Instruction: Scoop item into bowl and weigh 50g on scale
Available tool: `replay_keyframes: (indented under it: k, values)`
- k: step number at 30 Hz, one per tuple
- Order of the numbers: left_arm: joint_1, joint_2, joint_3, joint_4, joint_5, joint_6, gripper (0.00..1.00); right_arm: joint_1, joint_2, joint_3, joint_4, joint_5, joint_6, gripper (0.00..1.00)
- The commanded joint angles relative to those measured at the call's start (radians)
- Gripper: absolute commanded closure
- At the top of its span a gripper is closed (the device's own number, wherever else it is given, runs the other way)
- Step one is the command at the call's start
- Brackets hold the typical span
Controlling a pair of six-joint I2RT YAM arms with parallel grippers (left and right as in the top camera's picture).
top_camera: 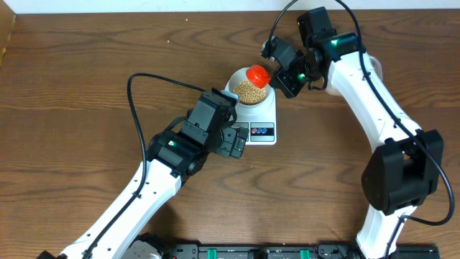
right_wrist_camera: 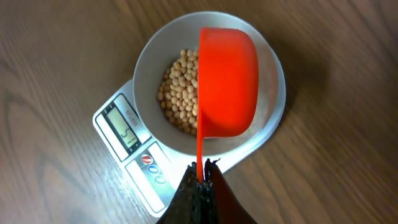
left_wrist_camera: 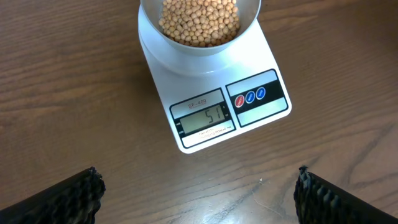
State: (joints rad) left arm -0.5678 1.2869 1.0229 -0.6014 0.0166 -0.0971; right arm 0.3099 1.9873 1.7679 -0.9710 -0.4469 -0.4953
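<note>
The pale bowl (top_camera: 233, 80) stands on the white scale (top_camera: 263, 124) and holds tan beans (top_camera: 248, 92). An orange-red scoop (top_camera: 258, 73) hangs over the bowl's right half, tipped on its side. My right gripper (top_camera: 282, 72) is shut on its thin handle. In the right wrist view the scoop (right_wrist_camera: 227, 81) covers part of the beans (right_wrist_camera: 177, 93), and the right gripper (right_wrist_camera: 203, 171) pinches the handle. My left gripper (left_wrist_camera: 199, 193) is open over bare wood in front of the scale (left_wrist_camera: 186, 81), whose display (left_wrist_camera: 205, 118) reads 51. Its fingers (left_wrist_camera: 68, 199) touch nothing.
The left arm (top_camera: 172, 155) reaches in from the bottom left, with its head beside the scale's front-left corner. Its black cable (top_camera: 144, 79) loops over the table. The right arm (top_camera: 374, 101) comes in from the right. The table's back edge (top_camera: 144, 8) runs along the top.
</note>
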Motion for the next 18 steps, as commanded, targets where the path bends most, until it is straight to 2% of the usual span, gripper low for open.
replay_keyframes:
  k: [1,7,18]
  values:
    - [0.0,0.0,0.005,0.0,-0.002,0.01,0.0,0.028,0.024,0.003,0.027,0.013,-0.018,0.99]
    - [0.0,0.0,0.004,0.0,-0.002,0.01,0.0,0.045,0.036,0.003,0.055,0.083,-0.018,0.99]
    - [0.0,0.0,0.004,0.0,-0.002,0.01,0.0,0.045,0.071,0.003,0.071,0.083,-0.018,0.99]
